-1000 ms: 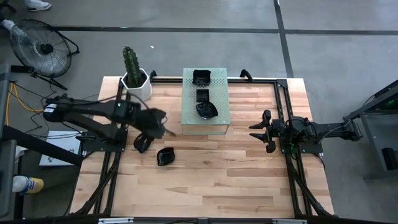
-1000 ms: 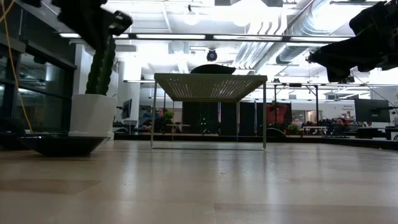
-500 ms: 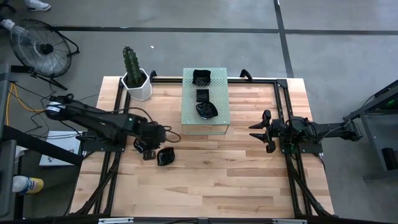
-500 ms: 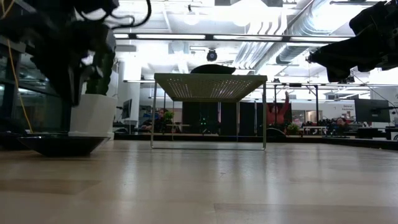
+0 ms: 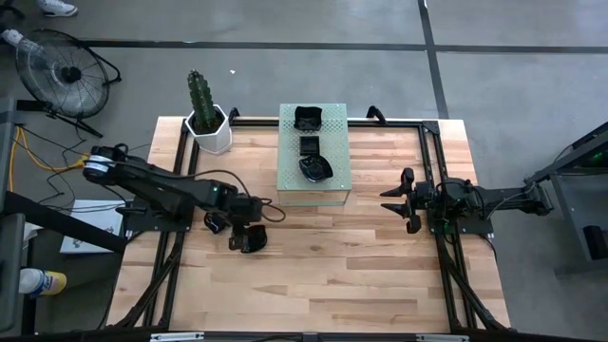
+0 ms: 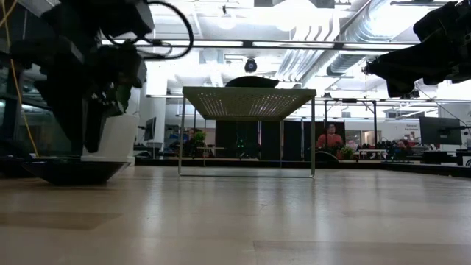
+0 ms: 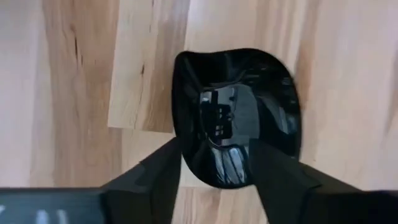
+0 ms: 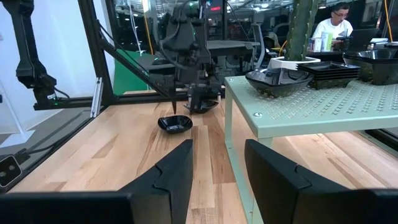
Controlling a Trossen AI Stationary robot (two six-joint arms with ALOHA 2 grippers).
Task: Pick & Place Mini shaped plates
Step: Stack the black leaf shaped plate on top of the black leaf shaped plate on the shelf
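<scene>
Plates sit on the pale green perforated stand [image 5: 314,155] at the back of the bench [image 5: 380,275]: a larger dish [image 5: 308,118] at the far end, a stack of small square plates [image 5: 310,145] in the middle, and a round dish [image 5: 314,168] nearest the front. By my reading these are the ones already placed.

Two plates are left on the bare wood, off to the stand's left front. One dark plate [image 5: 216,223] lies just beside the left arm. The other, a glossy wavy-edged plate [image 7: 236,117], lies directly under the left gripper [image 5: 249,235].

In the left wrist view the left gripper's two fingers [image 7: 163,177] stand spread apart, one to each side of the plate's near rim. They straddle it without gripping; the plate rests flat on the boards, nothing lifted. Judgement: a grasp is being lined up on this plate, so the job looks past halfway, as far as the plates in view go.

The right gripper [image 5: 400,200] waits at the bench's right side, well away from the plates, its fingers parted and empty.

The cactus pot [image 5: 209,129] stands at the back left corner, untouched.
</scene>
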